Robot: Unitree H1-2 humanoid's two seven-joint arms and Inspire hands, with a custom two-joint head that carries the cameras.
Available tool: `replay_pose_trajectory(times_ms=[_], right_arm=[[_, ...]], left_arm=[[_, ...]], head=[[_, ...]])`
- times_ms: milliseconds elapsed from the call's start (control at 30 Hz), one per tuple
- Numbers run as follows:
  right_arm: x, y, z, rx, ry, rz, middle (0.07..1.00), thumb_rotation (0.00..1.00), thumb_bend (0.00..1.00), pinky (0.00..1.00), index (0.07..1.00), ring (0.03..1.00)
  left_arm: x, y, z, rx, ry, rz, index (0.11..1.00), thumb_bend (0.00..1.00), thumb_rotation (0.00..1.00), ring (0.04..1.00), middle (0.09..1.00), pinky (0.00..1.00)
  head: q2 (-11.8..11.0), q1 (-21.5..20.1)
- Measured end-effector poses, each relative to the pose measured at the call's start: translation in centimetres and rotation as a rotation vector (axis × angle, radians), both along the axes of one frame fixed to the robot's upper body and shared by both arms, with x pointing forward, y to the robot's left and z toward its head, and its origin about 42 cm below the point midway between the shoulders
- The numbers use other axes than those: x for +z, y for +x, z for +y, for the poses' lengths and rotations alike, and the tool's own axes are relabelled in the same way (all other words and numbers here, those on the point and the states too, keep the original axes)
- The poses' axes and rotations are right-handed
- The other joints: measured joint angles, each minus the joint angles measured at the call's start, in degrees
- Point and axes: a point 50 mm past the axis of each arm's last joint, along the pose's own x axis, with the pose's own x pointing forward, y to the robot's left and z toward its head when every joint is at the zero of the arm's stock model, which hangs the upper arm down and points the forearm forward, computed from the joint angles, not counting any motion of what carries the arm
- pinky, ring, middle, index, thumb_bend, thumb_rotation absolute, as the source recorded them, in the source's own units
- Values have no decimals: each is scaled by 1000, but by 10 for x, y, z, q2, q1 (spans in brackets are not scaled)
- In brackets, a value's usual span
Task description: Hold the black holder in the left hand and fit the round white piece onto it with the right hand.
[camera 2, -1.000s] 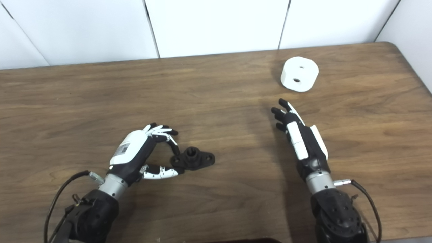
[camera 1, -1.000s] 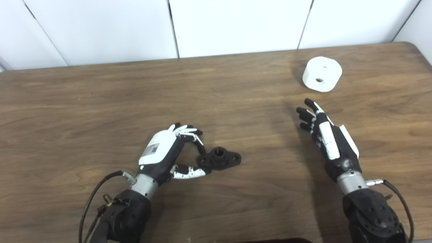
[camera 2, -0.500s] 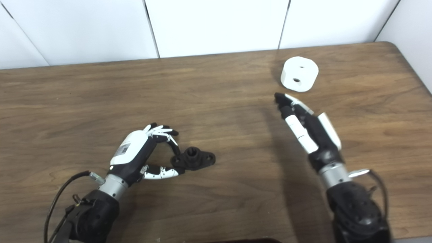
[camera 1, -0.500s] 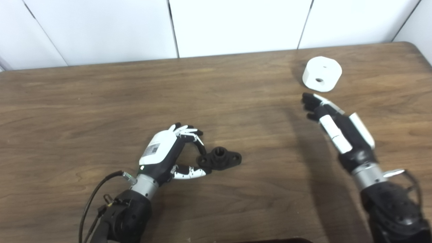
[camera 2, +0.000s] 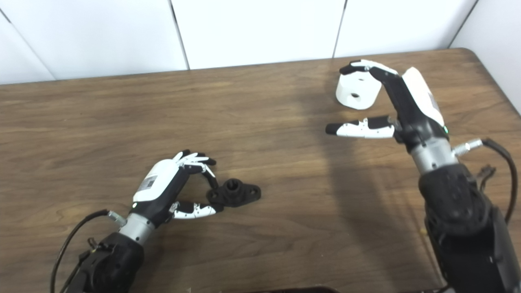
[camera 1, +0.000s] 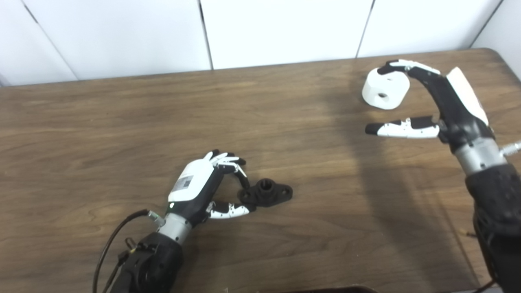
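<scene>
The black holder (camera 1: 266,193) lies flat on the wooden table (camera 1: 122,122), near the middle front. My left hand (camera 1: 203,185) rests beside it, with its fingers and thumb pinched on the holder's left end. The round white piece (camera 1: 382,89), with a hole in its side, stands at the far right. My right hand (camera 1: 431,101) is raised over it and open. Its fingers (camera 1: 401,66) arch over the top of the piece, and the thumb sticks out on the near side, apart from it.
A white panelled wall (camera 1: 285,28) runs along the table's far edge. The table's right edge (camera 1: 508,61) lies close behind the right hand. A cable (camera 1: 110,244) trails from the left wrist.
My right hand has risen and turned near the white piece, spreading its thumb. The left hand and holder have stayed put.
</scene>
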Motion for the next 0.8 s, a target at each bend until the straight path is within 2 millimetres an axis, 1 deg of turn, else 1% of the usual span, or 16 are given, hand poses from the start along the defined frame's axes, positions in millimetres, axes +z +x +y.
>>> replay_pose_trajectory(times_ms=[100, 133, 200, 367, 400, 467, 500, 533, 567, 600, 633, 700, 767, 800], right_arm=[[6, 16, -5, 0, -49, 8, 877, 255, 898, 900, 830, 948], [9, 22, -7, 0, -67, 13, 884, 256, 905, 907, 842, 961], [14, 33, -11, 0, -107, 30, 894, 266, 932, 904, 872, 980], [27, 62, -23, -12, -182, 70, 894, 254, 960, 888, 896, 991], [28, 67, -25, -24, -195, 75, 890, 255, 968, 876, 894, 983], [28, 76, -28, -48, -209, 84, 887, 262, 982, 862, 890, 972], [27, 79, -29, -54, -211, 89, 886, 263, 985, 856, 889, 967], [26, 82, -29, -60, -209, 96, 886, 264, 987, 853, 889, 965], [24, 86, -31, -67, -206, 103, 885, 276, 988, 853, 890, 962], [22, 90, -33, -76, -204, 116, 882, 299, 996, 858, 891, 958], [20, 93, -36, -86, -203, 125, 881, 307, 999, 860, 891, 957], [17, 96, -40, -105, -210, 134, 877, 354, 1000, 883, 900, 963], [16, 97, -41, -112, -219, 129, 874, 364, 1000, 892, 901, 963], [16, 98, -42, -115, -224, 126, 872, 366, 1000, 894, 899, 961]], left_arm=[[-2, 0, 0, -2, 0, -3, 484, 524, 63, 890, 807, 991], [-2, 0, 0, -3, 0, -5, 484, 524, 63, 891, 809, 993], [-3, 0, -1, -3, 1, -7, 485, 524, 63, 894, 811, 994], [-3, 0, -1, -2, 3, -10, 484, 524, 62, 889, 809, 983], [-3, 0, -1, -2, 3, -11, 484, 524, 62, 890, 809, 981], [-4, 0, -1, -2, 4, -11, 484, 524, 62, 894, 812, 986], [-4, 0, -2, -2, 3, -12, 485, 524, 62, 897, 814, 989], [-4, 0, -2, -2, 4, -12, 485, 524, 63, 898, 815, 990], [-4, -1, -2, -1, 3, -13, 485, 524, 62, 898, 815, 989], [-4, -1, -2, 1, 3, -14, 484, 524, 62, 894, 812, 983], [-4, -1, -2, 3, 1, -18, 484, 524, 62, 893, 811, 981], [-6, -3, -2, 7, 3, -20, 484, 524, 63, 893, 811, 981], [-7, -5, -2, 10, 3, -22, 484, 524, 63, 894, 811, 981], [-7, -6, -2, 11, 3, -23, 484, 524, 63, 894, 810, 981]], head=[[-8, -5], [-14, -7], [-17, -9], [-18, -6], [-25, -6], [-29, -8], [-43, -11], [-43, -11], [-49, -6], [-49, -6], [-56, -1], [-71, 1], [-71, 1], [-81, -2]])
